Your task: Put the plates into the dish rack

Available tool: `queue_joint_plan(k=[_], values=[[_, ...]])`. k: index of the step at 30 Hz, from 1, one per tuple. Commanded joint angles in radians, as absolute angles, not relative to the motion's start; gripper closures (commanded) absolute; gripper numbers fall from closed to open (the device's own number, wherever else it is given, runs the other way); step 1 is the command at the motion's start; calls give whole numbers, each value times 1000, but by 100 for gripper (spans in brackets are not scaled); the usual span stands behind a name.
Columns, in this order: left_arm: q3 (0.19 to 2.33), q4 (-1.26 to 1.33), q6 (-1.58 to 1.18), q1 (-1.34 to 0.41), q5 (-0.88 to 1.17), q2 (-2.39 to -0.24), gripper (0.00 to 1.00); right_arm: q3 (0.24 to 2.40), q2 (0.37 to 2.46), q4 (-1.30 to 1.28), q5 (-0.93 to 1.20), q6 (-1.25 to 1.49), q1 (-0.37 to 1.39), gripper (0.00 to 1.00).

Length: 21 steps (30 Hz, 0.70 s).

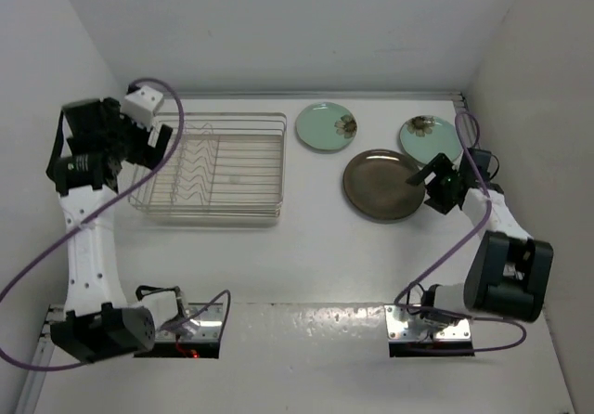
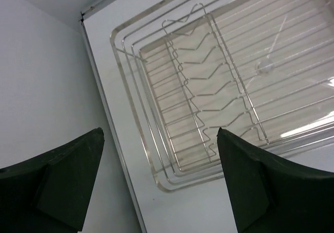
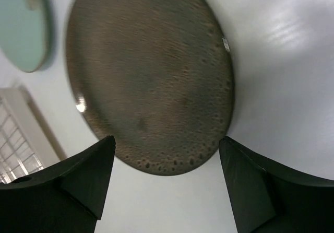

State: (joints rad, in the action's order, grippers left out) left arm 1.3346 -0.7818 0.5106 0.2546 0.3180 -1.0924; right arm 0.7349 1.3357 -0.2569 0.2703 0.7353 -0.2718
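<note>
Open table (image 1: 316,242) between dish rack (image 1: 218,168) and brown plate (image 1: 376,187)

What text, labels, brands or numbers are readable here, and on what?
No readable text in any view.
Mint-green plate by the rack: dark flower mark only, no lettering.
Mint-green plate by the right wall: the same.
Brown plate: a white speck at its rim, too small to read.
Dish rack: bare wire, no markings.

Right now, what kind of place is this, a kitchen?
Probably a robot test booth, not a kitchen: white table inside white walls, left arm and right arm bolted on, just a dish rack and plates.
</note>
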Motion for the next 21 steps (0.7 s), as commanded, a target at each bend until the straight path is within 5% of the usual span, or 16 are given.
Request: queue_joint_plan(k=[1, 10, 17, 21], values=[[1511, -957, 459, 241, 339, -1228, 7, 804, 1431, -287, 267, 741, -287, 20], [1637, -945, 448, 167, 376, -1380, 8, 825, 1591, -256, 234, 756, -333, 26], [1739, -934, 428, 118, 453, -1495, 8, 838, 1788, -164, 347, 817, -333, 52], [1778, -934, 416, 85, 453, -1543, 11, 804, 1798, -112, 385, 831, -339, 79]])
